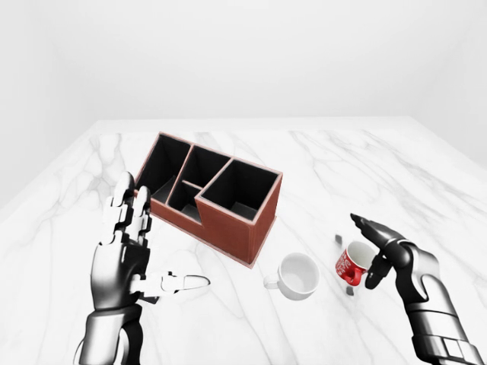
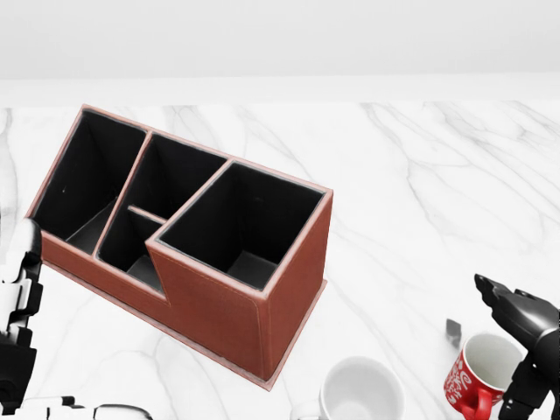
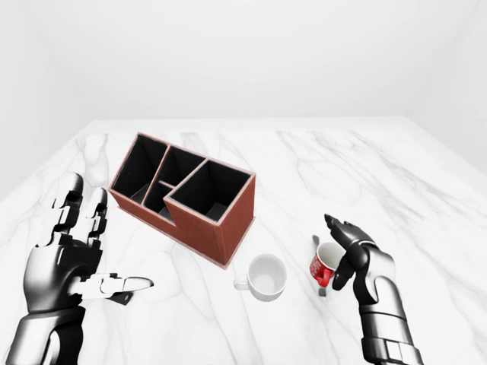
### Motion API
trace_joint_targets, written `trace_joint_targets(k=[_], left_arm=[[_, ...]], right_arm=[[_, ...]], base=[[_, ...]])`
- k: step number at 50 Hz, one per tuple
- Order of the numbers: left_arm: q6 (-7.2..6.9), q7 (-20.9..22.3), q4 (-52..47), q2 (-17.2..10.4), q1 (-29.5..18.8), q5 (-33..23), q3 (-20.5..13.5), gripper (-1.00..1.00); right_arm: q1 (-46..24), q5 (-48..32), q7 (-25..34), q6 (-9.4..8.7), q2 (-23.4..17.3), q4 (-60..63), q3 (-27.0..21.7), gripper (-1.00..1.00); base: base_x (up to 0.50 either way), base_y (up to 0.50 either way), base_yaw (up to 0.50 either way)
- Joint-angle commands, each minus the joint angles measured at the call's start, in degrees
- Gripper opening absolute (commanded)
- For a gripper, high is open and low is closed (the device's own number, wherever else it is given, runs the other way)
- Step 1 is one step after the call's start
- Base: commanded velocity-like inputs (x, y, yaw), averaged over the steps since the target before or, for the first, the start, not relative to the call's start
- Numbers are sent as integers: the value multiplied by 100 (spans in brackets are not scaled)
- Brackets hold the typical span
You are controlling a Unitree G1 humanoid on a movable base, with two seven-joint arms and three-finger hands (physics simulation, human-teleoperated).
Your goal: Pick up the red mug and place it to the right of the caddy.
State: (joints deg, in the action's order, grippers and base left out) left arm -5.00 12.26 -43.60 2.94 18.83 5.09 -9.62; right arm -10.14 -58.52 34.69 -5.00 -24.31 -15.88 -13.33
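Note:
The red mug (image 1: 348,263) stands upright on the white marble table (image 1: 319,167), right of and below the caddy in the left-eye view. The brown caddy (image 1: 228,224) with several black compartments sits left of centre. My right hand (image 1: 368,254) is open. Its dark fingers (image 2: 503,302) arch over the mug's right rim without closing on it, and the thumb hangs by the mug's right side. My left hand (image 1: 152,243) is open and empty, held up left of the caddy with the thumb pointing right.
A white mug (image 1: 297,275) stands between the caddy's near corner and the red mug. A small grey mark (image 2: 453,330) shows just above the red mug. The table's top edge meets a plain white wall.

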Motion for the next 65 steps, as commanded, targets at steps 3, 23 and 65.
trace_joint_targets(k=[3,23,65], left_arm=[[0,21,-13,13,1,14,-31,100],[0,-5,47,-7,-15,-7,12,100],[0,37,-165,37,93,24,25,100]], right_arm=[[32,-70,-61,0,65,-26,61,100],[61,-37,-201,23,62,-202,68,100],[89,-195,531,0,-19,1815,-459,-100]], base=[[0,0,0],[0,0,0],[0,0,0]])
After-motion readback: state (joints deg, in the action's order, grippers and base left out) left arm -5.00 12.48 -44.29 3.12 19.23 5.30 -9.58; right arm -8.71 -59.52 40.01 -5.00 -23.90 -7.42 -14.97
